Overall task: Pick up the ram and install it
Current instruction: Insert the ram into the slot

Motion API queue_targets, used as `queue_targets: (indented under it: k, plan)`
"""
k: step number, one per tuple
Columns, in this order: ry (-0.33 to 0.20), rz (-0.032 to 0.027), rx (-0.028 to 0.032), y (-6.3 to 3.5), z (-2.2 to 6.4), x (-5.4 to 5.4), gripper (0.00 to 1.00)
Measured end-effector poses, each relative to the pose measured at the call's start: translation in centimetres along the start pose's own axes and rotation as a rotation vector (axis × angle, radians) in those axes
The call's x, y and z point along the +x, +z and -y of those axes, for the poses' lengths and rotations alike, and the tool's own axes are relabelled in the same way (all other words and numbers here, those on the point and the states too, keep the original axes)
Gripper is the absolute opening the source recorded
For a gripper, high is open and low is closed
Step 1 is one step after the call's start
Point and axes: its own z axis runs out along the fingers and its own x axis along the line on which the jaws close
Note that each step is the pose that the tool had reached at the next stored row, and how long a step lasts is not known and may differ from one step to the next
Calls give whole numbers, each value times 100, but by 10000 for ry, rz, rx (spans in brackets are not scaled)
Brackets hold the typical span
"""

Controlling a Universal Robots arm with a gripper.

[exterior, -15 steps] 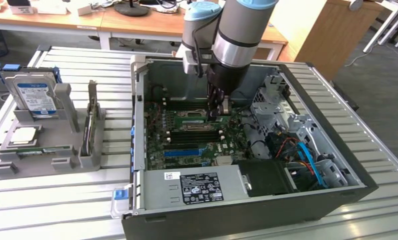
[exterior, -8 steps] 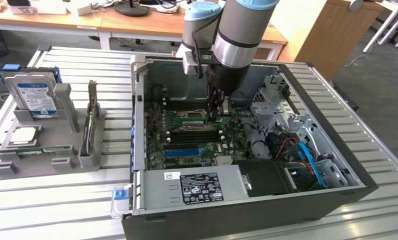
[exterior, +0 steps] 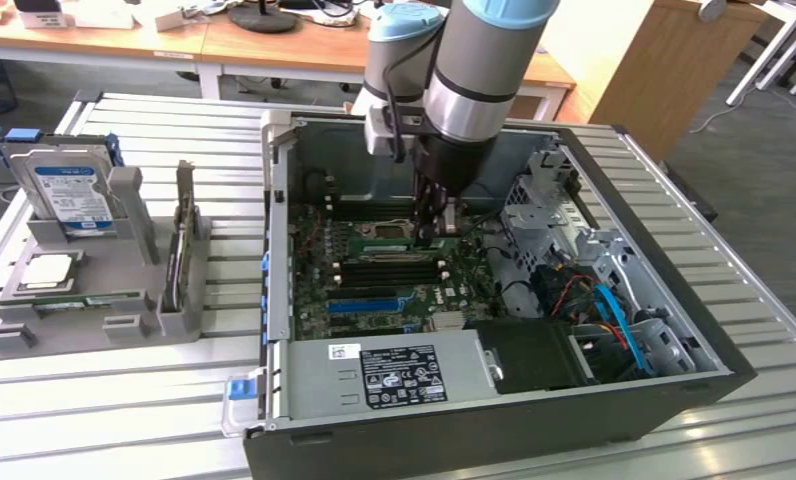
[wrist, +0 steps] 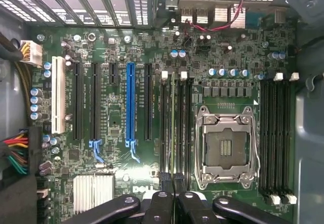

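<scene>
**Gripper at the memory slots inside the open tower**

The exterior view shows the arm reaching down into the computer case (exterior: 505, 430). Its gripper (exterior: 432, 232) is low over the motherboard (exterior: 371, 290), between the case's rear wall and the drive cage (exterior: 545, 200). Well apart on the slatted table (exterior: 105, 420), a grey holder (exterior: 51, 335) carries a hard drive (exterior: 71, 190) and a processor (exterior: 49, 270).

The wrist view adds the detail. The gripper (wrist: 174, 196) has its fingers pressed nearly together, pinching the ram (wrist: 173, 128). The ram is seen edge-on along the memory slots, between the blue expansion slot (wrist: 130, 107) and the empty processor socket (wrist: 226, 148). Neighbouring slots flank it closely, and the socket frame stands just beside them.
</scene>
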Motion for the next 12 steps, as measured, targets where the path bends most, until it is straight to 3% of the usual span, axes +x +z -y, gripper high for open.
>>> queue_targets:
  k: [12]
  plan:
    - [0, 1, 7, 135, 0, 8, 12]
